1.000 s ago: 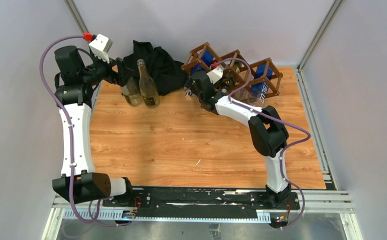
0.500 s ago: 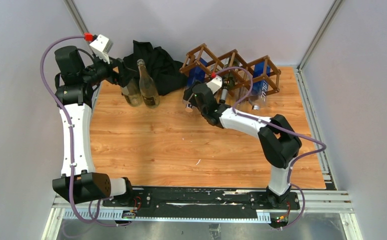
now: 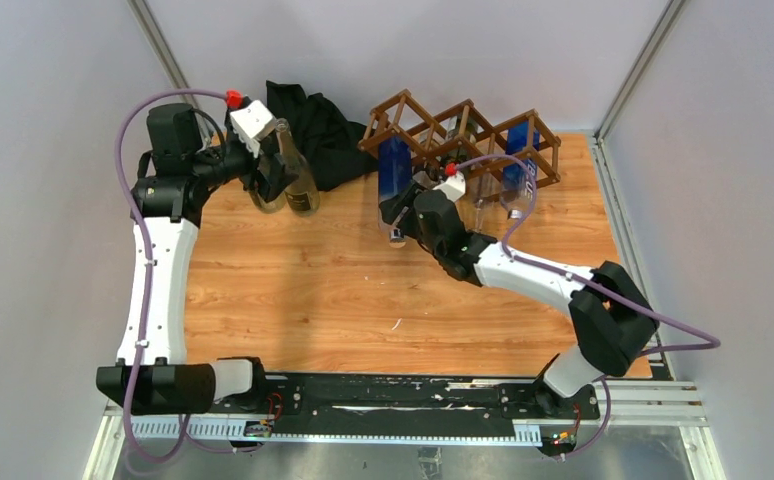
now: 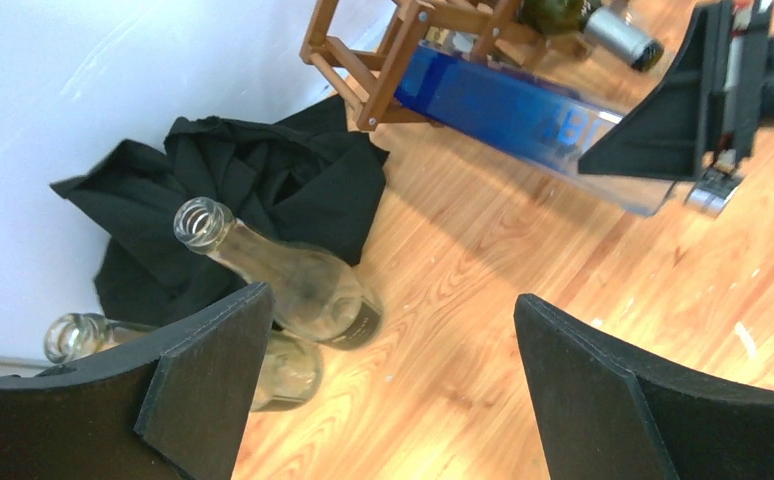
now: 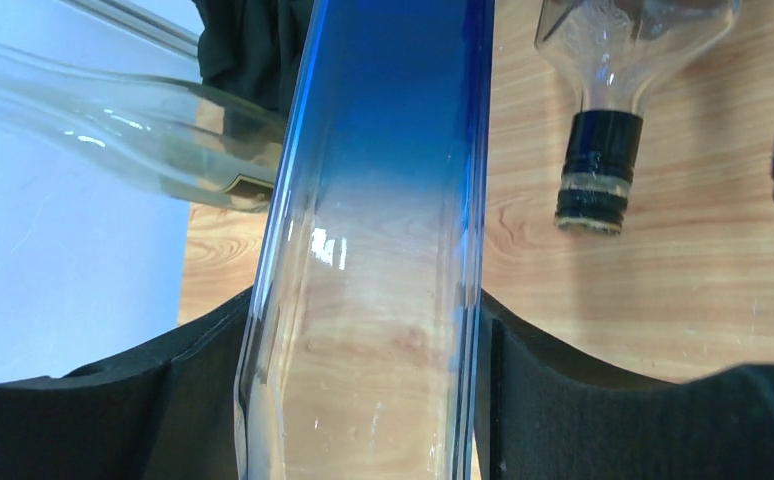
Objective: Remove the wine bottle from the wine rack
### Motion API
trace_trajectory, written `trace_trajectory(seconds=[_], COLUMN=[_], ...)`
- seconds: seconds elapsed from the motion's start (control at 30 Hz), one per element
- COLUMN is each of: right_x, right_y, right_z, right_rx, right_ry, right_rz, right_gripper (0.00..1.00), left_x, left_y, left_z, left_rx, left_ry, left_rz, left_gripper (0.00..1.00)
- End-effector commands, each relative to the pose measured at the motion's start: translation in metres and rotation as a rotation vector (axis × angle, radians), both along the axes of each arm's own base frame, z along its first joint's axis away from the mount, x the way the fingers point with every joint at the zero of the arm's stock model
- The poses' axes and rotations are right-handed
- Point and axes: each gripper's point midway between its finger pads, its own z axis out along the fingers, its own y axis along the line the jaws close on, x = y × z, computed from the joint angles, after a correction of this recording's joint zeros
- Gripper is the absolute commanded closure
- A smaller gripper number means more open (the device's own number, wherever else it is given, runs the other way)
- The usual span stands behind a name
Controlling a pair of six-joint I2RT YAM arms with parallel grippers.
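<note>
The wine rack, a brown stick lattice, stands at the back of the table. A wine bottle fading from blue to clear sticks out of its left cell toward the front. My right gripper is shut on its clear lower part. In the right wrist view the bottle fills the gap of the gripper, both pads against the glass. My left gripper hangs open beside two upright clear bottles; in its own view the gripper frames bare wood, with the rack and blue bottle beyond.
A black cloth lies bunched at the back left, behind the standing bottles. More bottles rest in the rack's middle and right cells; a clear one with a black cap points toward the front. Grey walls enclose the table.
My right gripper has drawn back toward the front, sliding the blue bottle partway out of the rack's left cell. The left arm has swung right over the standing bottles, its jaws now wider.
</note>
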Motion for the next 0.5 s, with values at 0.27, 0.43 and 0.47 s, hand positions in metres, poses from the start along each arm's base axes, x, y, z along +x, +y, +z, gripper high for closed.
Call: trace_trajectory(seconds=[0.27,0.43,0.47], right_x=[-0.040,-0.056,-0.059], right_y=[0.002,-0.009,-0.010], right_z=[0.069,0.082,0.084], right_rx=[0.192,0.202,0.200], right_ry=[-0.117,-0.138,-0.140], right_rz=[0.102,0.136,0.145], right_gripper=[1.00,1.00,1.00], left_x=[-0.024,-0.043,-0.047], left_y=[-0.007,-0.005,-0.007], left_z=[-0.007,-0.011,-0.012], left_rx=[0.361,0.517,0.526], left_ry=[-0.186,-0.279,-0.282], left_rz=[-0.156,-0.214,-0.228], left_gripper=[0.03,0.02,0.02])
